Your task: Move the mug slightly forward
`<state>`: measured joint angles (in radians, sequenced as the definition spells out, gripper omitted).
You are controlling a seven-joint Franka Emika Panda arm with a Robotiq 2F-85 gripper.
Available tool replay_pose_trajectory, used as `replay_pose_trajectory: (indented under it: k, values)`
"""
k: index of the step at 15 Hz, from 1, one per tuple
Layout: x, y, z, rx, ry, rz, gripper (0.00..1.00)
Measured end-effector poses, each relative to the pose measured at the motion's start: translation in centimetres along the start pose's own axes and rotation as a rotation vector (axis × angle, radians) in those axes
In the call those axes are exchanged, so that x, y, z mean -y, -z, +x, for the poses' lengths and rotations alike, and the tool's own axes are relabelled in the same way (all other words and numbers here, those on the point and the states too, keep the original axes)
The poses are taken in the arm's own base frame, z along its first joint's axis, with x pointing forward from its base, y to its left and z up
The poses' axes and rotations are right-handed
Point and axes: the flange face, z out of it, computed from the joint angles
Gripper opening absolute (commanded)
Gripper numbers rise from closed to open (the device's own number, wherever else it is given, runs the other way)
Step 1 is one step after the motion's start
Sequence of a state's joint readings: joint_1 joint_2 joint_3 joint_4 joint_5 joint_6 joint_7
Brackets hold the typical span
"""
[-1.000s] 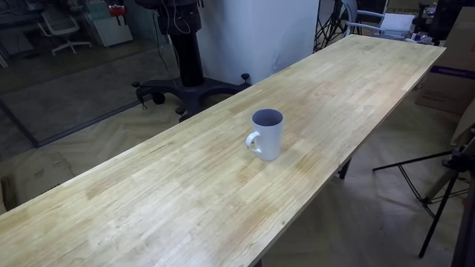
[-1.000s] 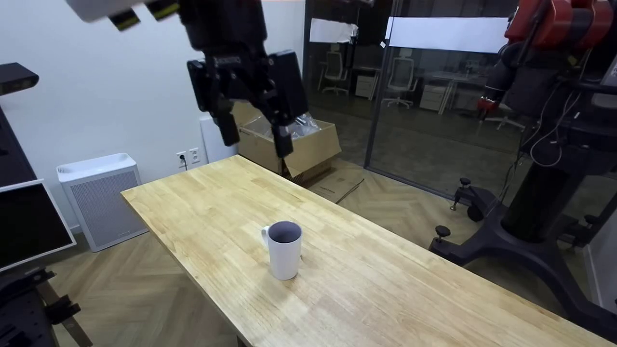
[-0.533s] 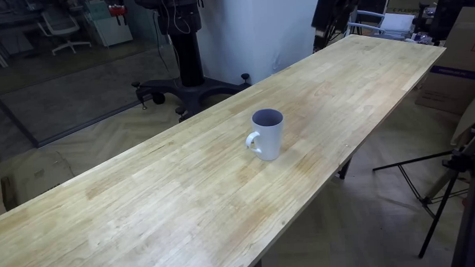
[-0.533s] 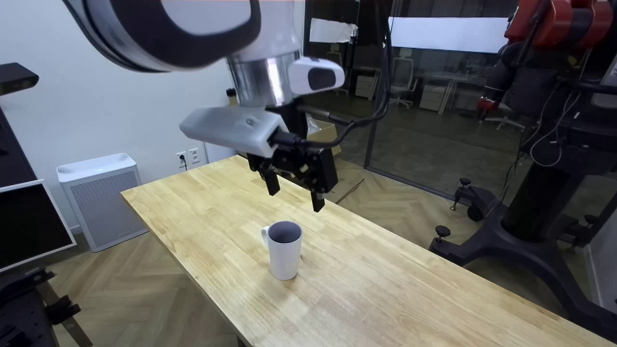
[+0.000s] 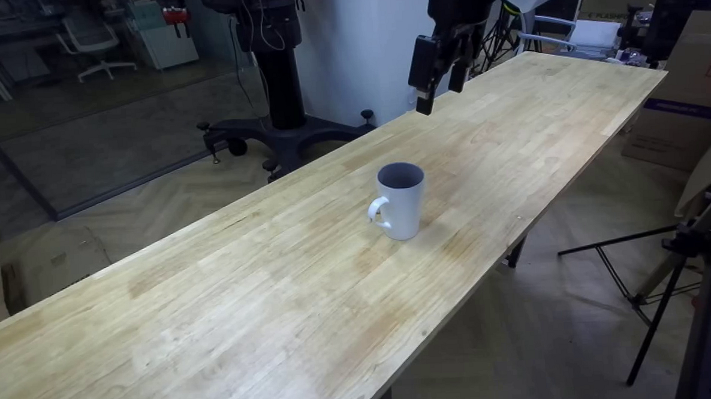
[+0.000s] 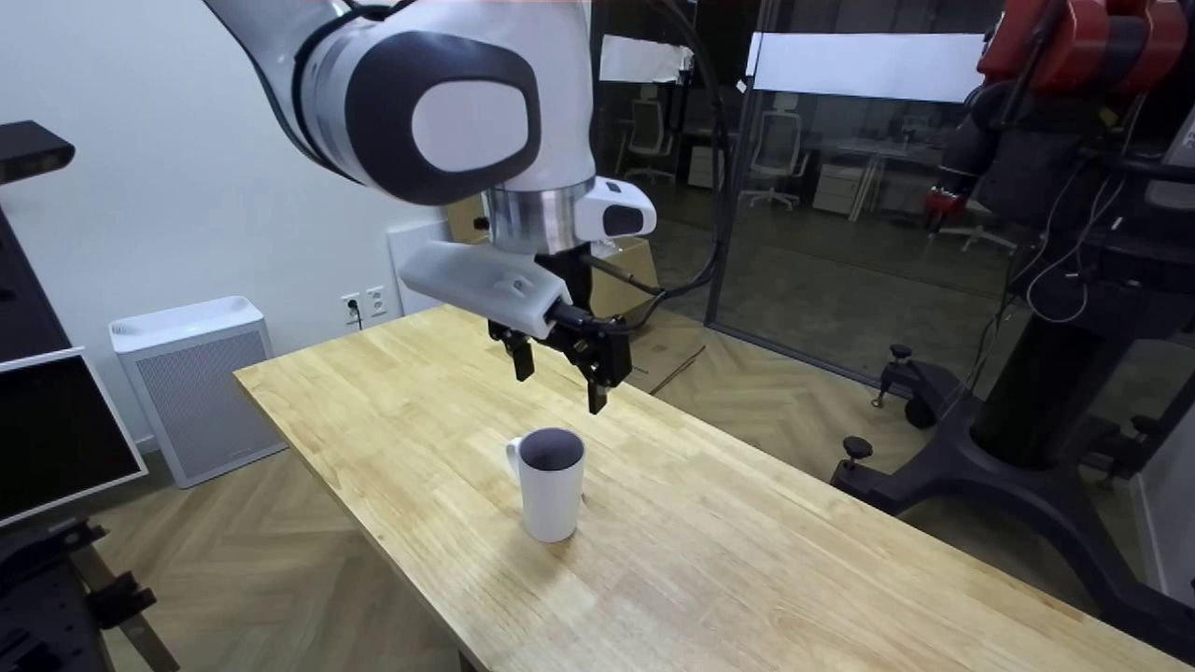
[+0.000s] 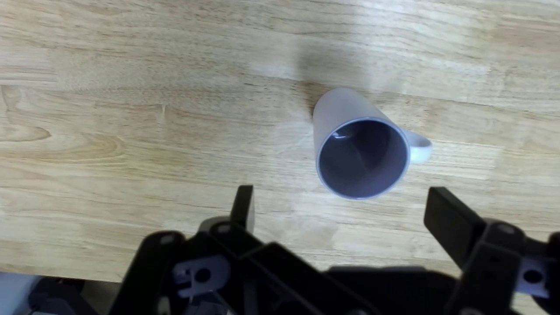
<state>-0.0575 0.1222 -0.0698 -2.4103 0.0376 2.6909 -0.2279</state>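
Near the top of an exterior view, the claw [image 5: 441, 94], out of frame a second ago, has come in, jaws wide apart and holding nothing: the approach seems under way, the shift still ahead. Lower, near mid-frame, the mug [image 5: 402, 208] stands upright and unmoved on the worktop [image 5: 245, 288].

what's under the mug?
The mug stands upright on the wooden table in both exterior views, wood visible around its base. The patch directly beneath is covered by the mug, so it can't be seen.
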Motion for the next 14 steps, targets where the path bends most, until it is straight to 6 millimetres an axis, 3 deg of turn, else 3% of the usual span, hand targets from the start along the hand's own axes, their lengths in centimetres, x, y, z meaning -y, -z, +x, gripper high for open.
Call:
replay_pose_trajectory:
  k: [5, 14]
  values:
    - [-0.2, -1.8, -0.6, 0.056, -0.01, -0.001, 1.0]
    - [-4.2, -10.3, 0.8, 0.171, -0.112, -0.027, 1.0]
